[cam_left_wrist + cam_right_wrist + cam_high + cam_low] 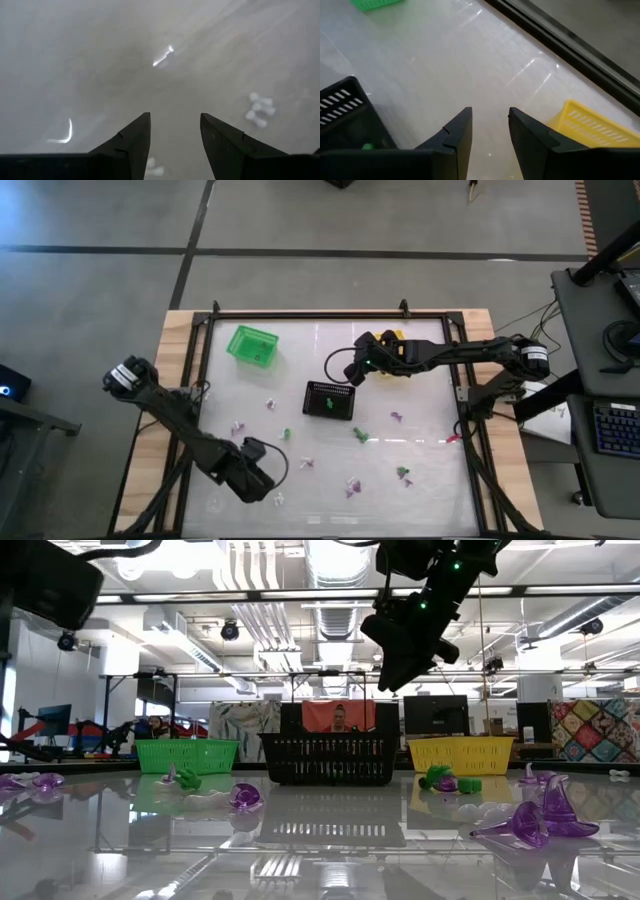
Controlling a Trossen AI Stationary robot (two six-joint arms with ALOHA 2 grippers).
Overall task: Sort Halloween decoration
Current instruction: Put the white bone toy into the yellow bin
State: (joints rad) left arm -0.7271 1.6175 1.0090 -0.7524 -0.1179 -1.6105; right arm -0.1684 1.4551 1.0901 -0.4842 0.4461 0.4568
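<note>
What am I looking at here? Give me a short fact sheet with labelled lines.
Table: white tabletop in a wooden frame
Containers: green plastic basket, black plastic basket, yellow plastic basket
Loose pieces: tiny green, purple and white plastic trinkets scattered on the table
Left pincer: open, empty, low over the near edge
Right pincer: open, empty, between black and yellow baskets

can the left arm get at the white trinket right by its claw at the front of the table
Probably yes. The left claw hangs open over bare table, and the white trinket lies just beside it with nothing between. The right claw is far off, up by the black basket.
</note>
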